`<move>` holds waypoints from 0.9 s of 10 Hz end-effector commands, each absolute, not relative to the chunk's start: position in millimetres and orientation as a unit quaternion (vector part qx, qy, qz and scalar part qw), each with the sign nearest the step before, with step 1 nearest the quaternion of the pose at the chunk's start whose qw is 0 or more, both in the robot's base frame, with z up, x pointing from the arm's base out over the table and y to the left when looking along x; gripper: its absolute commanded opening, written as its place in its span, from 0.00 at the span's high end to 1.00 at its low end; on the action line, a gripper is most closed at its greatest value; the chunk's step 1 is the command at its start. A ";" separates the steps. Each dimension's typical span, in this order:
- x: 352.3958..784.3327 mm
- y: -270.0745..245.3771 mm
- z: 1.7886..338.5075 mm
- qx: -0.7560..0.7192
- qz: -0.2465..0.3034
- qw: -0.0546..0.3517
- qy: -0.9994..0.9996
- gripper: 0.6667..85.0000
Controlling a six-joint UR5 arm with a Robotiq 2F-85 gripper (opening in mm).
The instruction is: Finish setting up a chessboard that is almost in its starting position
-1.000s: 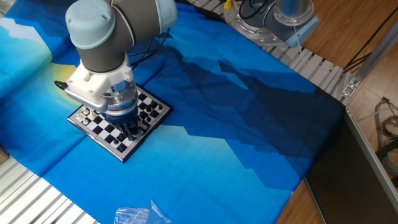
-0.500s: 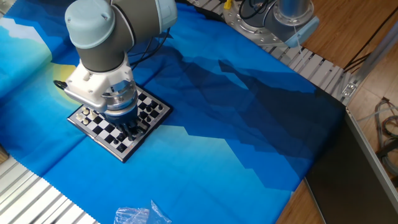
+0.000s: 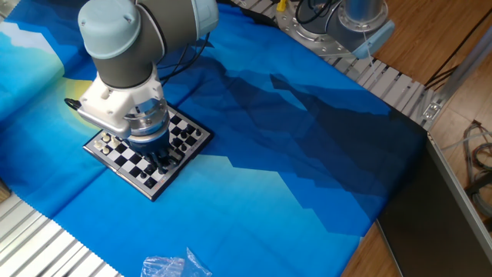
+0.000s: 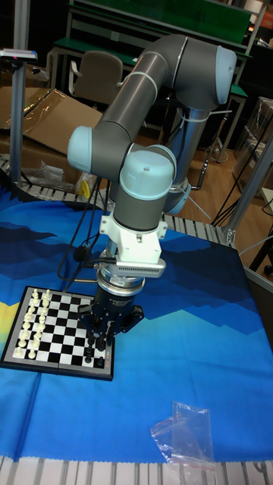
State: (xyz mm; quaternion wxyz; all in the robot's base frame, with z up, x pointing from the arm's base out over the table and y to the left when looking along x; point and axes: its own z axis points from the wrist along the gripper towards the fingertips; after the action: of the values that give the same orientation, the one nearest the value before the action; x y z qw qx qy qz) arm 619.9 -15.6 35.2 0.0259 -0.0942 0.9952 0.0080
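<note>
Your tall fixed view shows the white pieces (image 4: 30,326) lined along the chessboard's (image 4: 57,335) nine o'clock edge; the fixed view hides most of them. The pincer (image 4: 105,339) stands over the board's three o'clock edge, fingers spread among black pieces.

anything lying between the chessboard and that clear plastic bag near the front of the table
Nothing: in the tall fixed view, only bare blue cloth lies between the chessboard and the plastic bag.
</note>
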 end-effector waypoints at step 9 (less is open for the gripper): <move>620.6 35.4 76.4 -0.027 0.003 0.019 0.999 0.81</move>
State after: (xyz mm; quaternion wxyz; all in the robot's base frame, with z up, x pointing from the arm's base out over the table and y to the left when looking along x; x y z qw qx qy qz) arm 621.3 13.4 67.4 0.0172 -0.0565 0.9982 0.0029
